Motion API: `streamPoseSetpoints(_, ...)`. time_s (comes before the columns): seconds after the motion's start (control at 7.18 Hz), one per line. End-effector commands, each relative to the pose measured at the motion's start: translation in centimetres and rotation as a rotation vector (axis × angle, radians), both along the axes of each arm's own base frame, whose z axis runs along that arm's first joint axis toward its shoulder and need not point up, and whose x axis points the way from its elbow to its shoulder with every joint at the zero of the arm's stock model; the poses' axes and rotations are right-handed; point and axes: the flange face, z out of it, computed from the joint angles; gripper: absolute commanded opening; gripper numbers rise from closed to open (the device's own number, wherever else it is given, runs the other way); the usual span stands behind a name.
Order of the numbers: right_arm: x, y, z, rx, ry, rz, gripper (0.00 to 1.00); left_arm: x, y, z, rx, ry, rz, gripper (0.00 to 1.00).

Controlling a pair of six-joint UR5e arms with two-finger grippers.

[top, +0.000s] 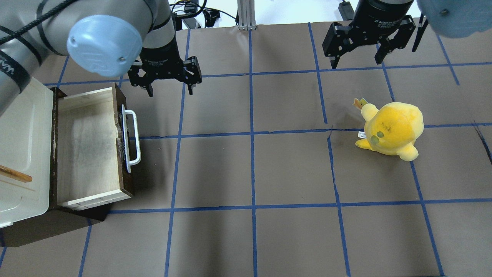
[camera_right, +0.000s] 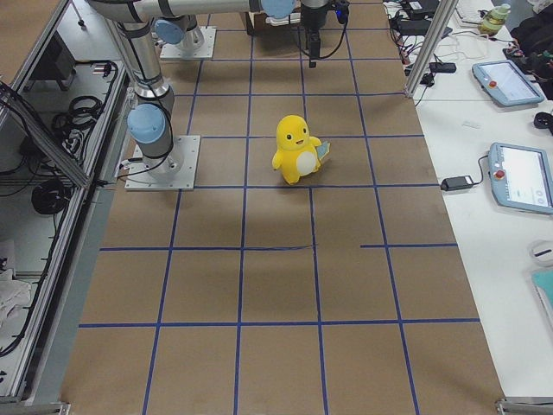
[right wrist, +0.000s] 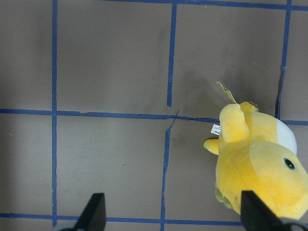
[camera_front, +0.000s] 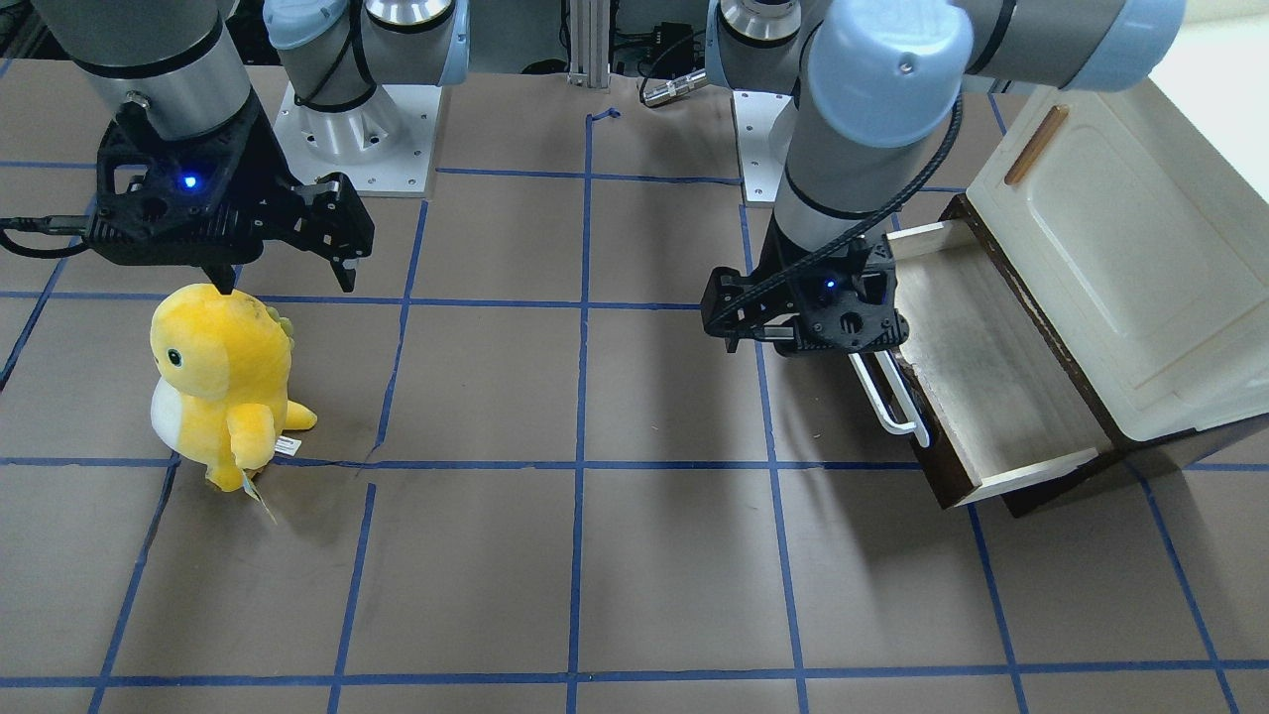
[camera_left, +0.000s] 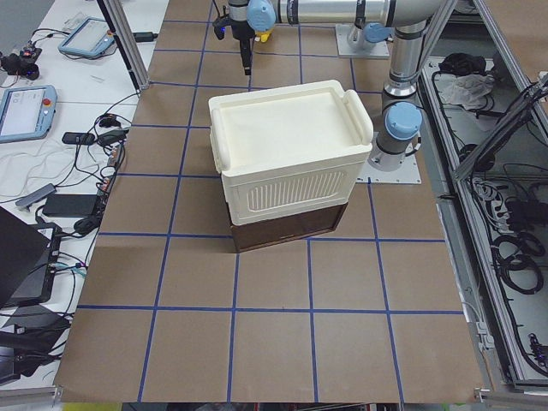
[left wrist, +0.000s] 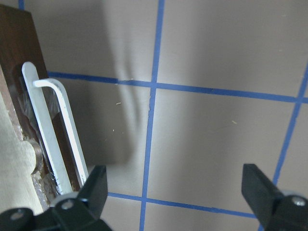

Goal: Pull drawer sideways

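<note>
Overhead camera looks forward and down, drawer (top: pixel 88 146) at nine o'clock; front camera faces it from across the table (camera_front: pixel 644 555), same drawer at three. Wrist cameras hang close above.

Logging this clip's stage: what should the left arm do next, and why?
Probably back the left gripper up and away: the drawer already stands well out of the cabinet, and the gripper is open, apart from the white handle.

Left hand (top: pixel 170 89) and right hand (top: pixel 355 61) both hang splayed wide, pointing straight down.
</note>
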Motion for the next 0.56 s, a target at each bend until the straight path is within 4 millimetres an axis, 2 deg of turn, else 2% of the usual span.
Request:
streamPoseSetpoints(0.0,0.0,0.0,0.0,0.000,0.001,-0.001,1.00,4.5,1.0,3.4,-0.023,0.046,-0.045,1.00)
streamPoseSetpoints(0.28,0.0,0.0,0.0,0.000,-0.001,0.001,1.00,7.3,2.4,5.4,-0.051,0.044,-0.064,1.00)
streamPoseSetpoints(0.42,0.0,0.0,0.0,0.000,-0.001,0.001,1.00,7.7,3.3,5.9,-0.042,0.040,-0.095,1.00)
